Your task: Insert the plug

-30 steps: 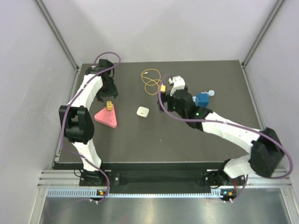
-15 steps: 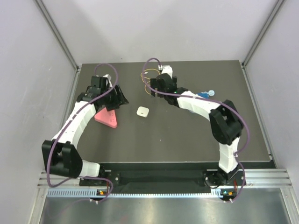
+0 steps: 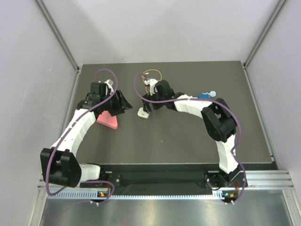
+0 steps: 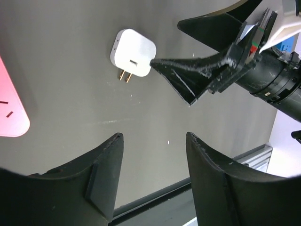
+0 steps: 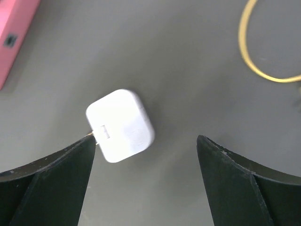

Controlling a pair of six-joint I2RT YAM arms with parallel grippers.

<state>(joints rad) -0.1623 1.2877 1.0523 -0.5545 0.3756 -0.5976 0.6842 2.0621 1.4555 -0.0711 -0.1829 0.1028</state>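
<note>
Straddles white charger (image 5: pixel 121 125) at table (image 3: pixel 188 136) centre with right end effector (image 5: pixel 146 141), spread wide and empty, likely to steady or shift it. Hovers left end effector (image 4: pixel 153 139), also open, beside pink wedge (image 3: pixel 108 120), ready to assist. Cannot see plug itself; shows only its yellow wire (image 5: pixel 241 42), just beyond charger, far centre. Works on matte dark table, enclosed by pale grey walls (image 3: pixel 164 28)

Top view: the wire (image 3: pixel 151 73) loop is half behind the right arm (image 3: pixel 188 101), so I can't make out the plug on it. Left tool (image 3: pixel 123 105) covers the top of the pink wedge (image 3: pixel 108 120). Right wrist: charger (image 5: pixel 120 125) is blurry, and wire and wedge run off the edges.
</note>
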